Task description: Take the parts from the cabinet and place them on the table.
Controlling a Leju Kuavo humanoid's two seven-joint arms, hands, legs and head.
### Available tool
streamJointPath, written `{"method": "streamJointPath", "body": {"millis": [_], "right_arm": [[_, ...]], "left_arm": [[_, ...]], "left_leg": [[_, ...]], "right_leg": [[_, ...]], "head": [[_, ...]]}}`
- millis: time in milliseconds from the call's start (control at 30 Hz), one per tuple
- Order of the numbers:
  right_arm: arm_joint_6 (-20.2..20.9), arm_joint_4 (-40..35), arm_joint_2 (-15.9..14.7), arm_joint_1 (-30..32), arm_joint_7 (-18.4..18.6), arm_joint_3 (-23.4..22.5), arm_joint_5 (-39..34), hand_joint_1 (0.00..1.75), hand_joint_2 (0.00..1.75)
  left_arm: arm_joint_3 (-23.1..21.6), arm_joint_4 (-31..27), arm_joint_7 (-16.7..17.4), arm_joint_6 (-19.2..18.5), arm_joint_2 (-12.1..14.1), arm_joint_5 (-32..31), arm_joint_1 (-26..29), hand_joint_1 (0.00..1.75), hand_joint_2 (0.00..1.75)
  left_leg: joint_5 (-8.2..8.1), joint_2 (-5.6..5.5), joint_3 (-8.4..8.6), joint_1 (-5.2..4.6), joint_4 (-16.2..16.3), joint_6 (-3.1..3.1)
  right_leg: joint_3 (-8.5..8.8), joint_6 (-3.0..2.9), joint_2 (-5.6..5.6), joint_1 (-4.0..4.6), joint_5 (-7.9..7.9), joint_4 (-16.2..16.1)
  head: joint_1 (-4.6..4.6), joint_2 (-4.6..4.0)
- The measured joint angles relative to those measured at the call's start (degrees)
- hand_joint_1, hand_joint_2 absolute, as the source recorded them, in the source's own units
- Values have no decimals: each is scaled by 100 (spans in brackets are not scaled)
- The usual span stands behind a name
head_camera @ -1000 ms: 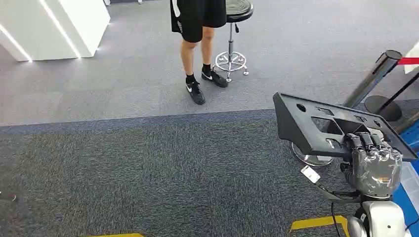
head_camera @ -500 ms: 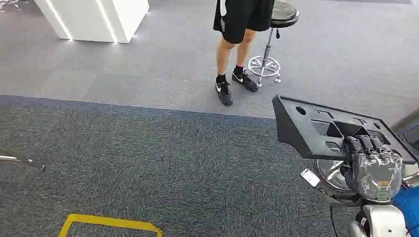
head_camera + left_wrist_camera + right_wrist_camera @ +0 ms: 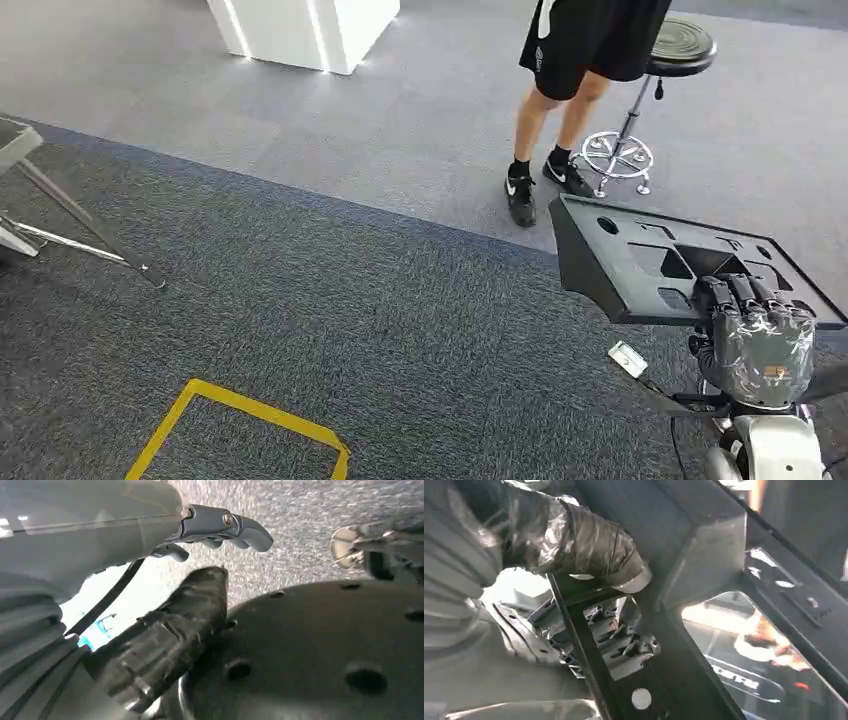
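In the head view, a large black plastic panel (image 3: pixel 640 265) with several cut-outs is carried at the lower right, tilted up toward the left. My right hand (image 3: pixel 762 335), wrapped in clear film, grips its near edge with the fingers (image 3: pixel 735 292) hooked over the rim. The right wrist view shows the thumb (image 3: pixel 574 545) pressed against the panel (image 3: pixel 704 555) and fingers curled into an opening. A white tag (image 3: pixel 628 358) dangles under the panel. My left hand (image 3: pixel 190 535) hangs above the carpet, fingers apart, holding nothing.
A person (image 3: pixel 570 60) in black shorts stands ahead beside a black stool (image 3: pixel 640 100) on grey carpet. A white lit plinth (image 3: pixel 300 25) stands at the top. Metal legs of a stand (image 3: pixel 60 220) cross the left edge. A yellow tape outline (image 3: pixel 250 420) marks the floor below.
The camera has turned, so the floor, the person and the stool have slid right in the picture. More of the stand legs and yellow outline has come into view. The panel stays in my right hand.
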Motion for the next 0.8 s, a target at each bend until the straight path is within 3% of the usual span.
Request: {"method": "streamJointPath", "body": {"millis": [33,67,100,133,200,233,267,300,333,400,433,467,500,533,567,600,633,733,767,800], "right_arm": [[0,0,0,-5,0,0,0,175,175],[0,0,0,-6,0,0,0,175,175],[0,0,0,-5,2,-2,0,175,175],[0,0,-2,-8,2,-4,0,175,175],[0,0,0,-9,0,-4,0,175,175],[0,0,0,-17,2,-4,0,175,175],[0,-20,-2,-13,2,-9,0,175,175],[-2,-30,-2,-9,0,-11,0,175,175],[-4,-37,-13,-13,2,-22,0,175,175],[-4,-37,-24,20,4,-63,22,175,175],[-4,-39,-26,46,18,-63,48,175,175],[-4,-46,-33,79,41,-68,72,175,175],[-4,-57,-44,106,78,-74,90,175,175],[-4,-92,-57,131,126,-87,111,175,175],[-4,-131,-83,160,177,-105,153,175,175],[-4,-153,-109,201,229,-111,188,175,175],[-7,-201,-146,257,249,-131,197,175,175],[-4,-276,-181,332,326,-149,247,175,175],[-4,-327,-203,377,412,-151,304,175,175],[-4,-378,-258,431,521,-153,356,175,175]], "left_arm": [[0,0,2,0,0,0,9,0,175],[0,2,2,0,2,-2,18,0,175],[0,7,0,-4,4,-4,18,0,175],[0,7,-11,-15,4,-4,17,0,175],[0,15,-37,-48,4,0,32,0,175],[0,20,-46,-72,4,7,30,0,175],[0,22,-52,-94,0,11,45,0,175],[0,28,-61,-129,-6,15,38,0,175],[0,35,-61,-149,-13,17,12,0,175],[0,44,-61,-179,-46,15,-5,0,175],[0,44,-61,-192,-52,15,-3,0,175],[0,44,-61,-208,-57,11,-3,0,175],[0,46,-61,-221,-61,7,-4,0,175],[0,46,-61,-232,-68,2,-6,0,175],[0,46,-61,-240,-72,-4,-13,0,175],[0,50,-61,-245,-68,-11,-8,0,175],[0,59,-57,-251,-63,-15,-45,0,175],[0,63,-59,-258,-57,-26,-19,0,175],[-6,65,-57,-256,-48,-57,-23,0,175],[-26,66,-52,-256,-59,-103,-27,0,175]], "left_leg": [[277,77,294,1,-551,19],[392,258,517,-11,-1020,45],[291,432,603,-126,-1104,83],[307,368,592,-130,-1122,149],[299,238,570,-170,-1136,204],[313,157,608,-174,-1215,253],[355,102,723,-105,-1319,302],[349,42,763,-115,-1355,335],[356,-9,769,-116,-1353,368],[334,-153,776,-124,-1338,400],[326,-238,780,-127,-1323,406],[306,-334,781,-127,-1293,406],[282,-424,789,-122,-1257,401],[248,-509,799,-114,-1218,390],[203,-593,808,-107,-1156,366],[176,-667,781,-101,-1126,333],[146,-746,727,-120,-1022,300],[185,-936,661,-89,-1086,238],[161,-965,652,-91,-1059,221],[81,-584,644,-127,-949,187]], "right_leg": [[46,14,-72,0,-32,-1],[89,31,-134,1,-62,-4],[104,65,-200,35,-85,-9],[107,87,-236,31,-90,-26],[143,140,-360,5,-103,-59],[198,195,-438,20,-123,-79],[207,216,-227,-51,-187,-40],[132,196,143,-40,-310,175],[-92,178,299,-41,-510,600],[-587,175,389,-24,-774,1422],[-760,177,401,-17,-756,1622],[-802,181,406,-15,-584,1548],[-720,181,416,-19,-326,1257],[-558,174,440,-31,-52,826],[-368,184,558,-57,209,350],[-318,188,844,-95,70,282],[-320,207,934,-80,81,168],[-275,142,740,-50,87,189],[-251,92,656,-108,99,141],[-207,67,585,-82,100,110]], "head": [[0,0],[0,0],[2,0],[0,0],[0,0],[0,0],[0,0],[4,0],[7,0],[7,0],[7,0],[7,0],[7,0],[7,0],[7,0],[6,0],[7,0],[7,0],[4,0],[2,0]]}}
